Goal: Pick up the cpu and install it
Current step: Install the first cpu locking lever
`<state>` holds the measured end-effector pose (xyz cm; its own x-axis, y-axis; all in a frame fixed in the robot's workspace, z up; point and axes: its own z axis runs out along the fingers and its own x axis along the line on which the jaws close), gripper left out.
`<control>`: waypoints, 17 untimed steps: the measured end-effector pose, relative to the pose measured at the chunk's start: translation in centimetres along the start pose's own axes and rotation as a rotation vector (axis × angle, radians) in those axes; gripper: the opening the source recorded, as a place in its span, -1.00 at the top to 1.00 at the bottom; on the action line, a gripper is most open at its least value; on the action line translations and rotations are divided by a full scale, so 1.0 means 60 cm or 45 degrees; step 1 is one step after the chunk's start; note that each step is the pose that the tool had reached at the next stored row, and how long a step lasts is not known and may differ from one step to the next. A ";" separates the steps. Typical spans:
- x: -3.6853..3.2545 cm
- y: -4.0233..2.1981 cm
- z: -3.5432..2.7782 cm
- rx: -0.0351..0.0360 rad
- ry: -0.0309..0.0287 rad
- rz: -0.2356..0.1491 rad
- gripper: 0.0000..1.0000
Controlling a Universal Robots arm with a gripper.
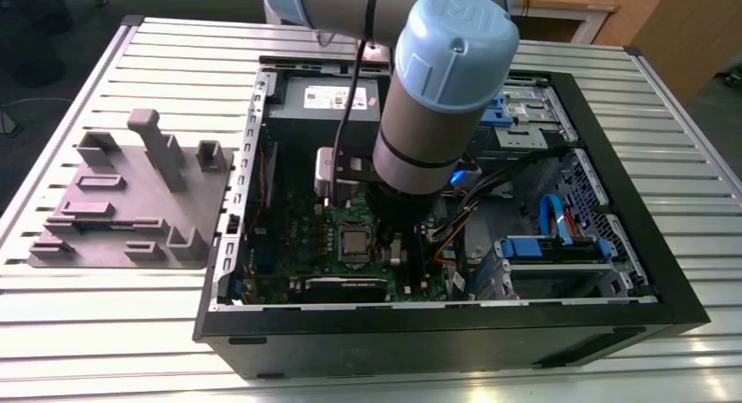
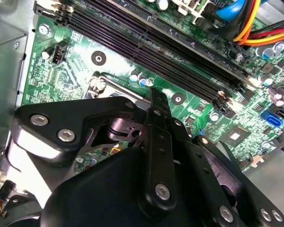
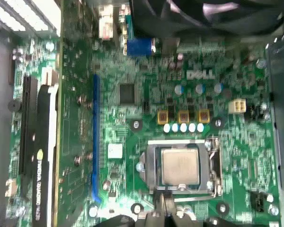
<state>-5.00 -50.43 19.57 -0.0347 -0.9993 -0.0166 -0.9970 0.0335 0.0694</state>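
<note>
where the arm reaches down into the case, the cpu lies seated in the socket on the board. the gripper hovers just beside it, holding nothing; the fingers are together.

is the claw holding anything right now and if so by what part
Nothing appears held: the cpu sits in its socket on the green board, apart from the claw.

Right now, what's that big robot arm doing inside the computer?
The robot arm is reaching down into an open computer case on a slatted table. Its tool hangs just above the green board, right by the cpu. The cpu already sits in its socket frame; the tool isn't holding it.
</note>
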 end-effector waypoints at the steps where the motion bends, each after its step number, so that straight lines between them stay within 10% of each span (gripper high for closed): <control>1: 0.000 0.000 0.001 0.0000 0.0001 0.000 0.80; 17: 0.001 0.000 0.007 0.0005 0.0156 0.001 0.80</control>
<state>-5.00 -50.46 19.17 -0.0347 -0.9994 -0.0043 -0.9970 0.0343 0.0690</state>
